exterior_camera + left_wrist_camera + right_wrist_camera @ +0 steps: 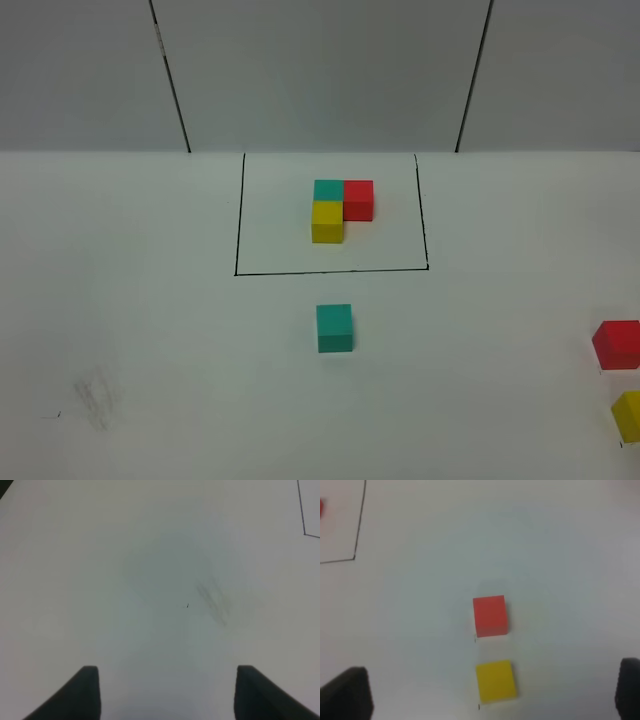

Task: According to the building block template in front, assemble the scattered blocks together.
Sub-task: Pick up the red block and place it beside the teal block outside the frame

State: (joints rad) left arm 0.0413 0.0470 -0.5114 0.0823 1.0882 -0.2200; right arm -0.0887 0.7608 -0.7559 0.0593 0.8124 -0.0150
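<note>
Step looks like fetching the second block: right gripper (487, 694) jaws wide and empty, yellow cube (495, 681) under the gap between them, red cube (490, 615) just beyond, teal cube (335, 328) alone near template (340, 208), left gripper (170, 692) jaws apart and empty; next likely descend, close on one, seat it against teal.

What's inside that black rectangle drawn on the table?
Inside the black rectangle sit three cubes touching in an L: a teal cube at the back, a red cube beside it, a yellow cube in front. The yellow one hides the teal cube's front face.
</note>
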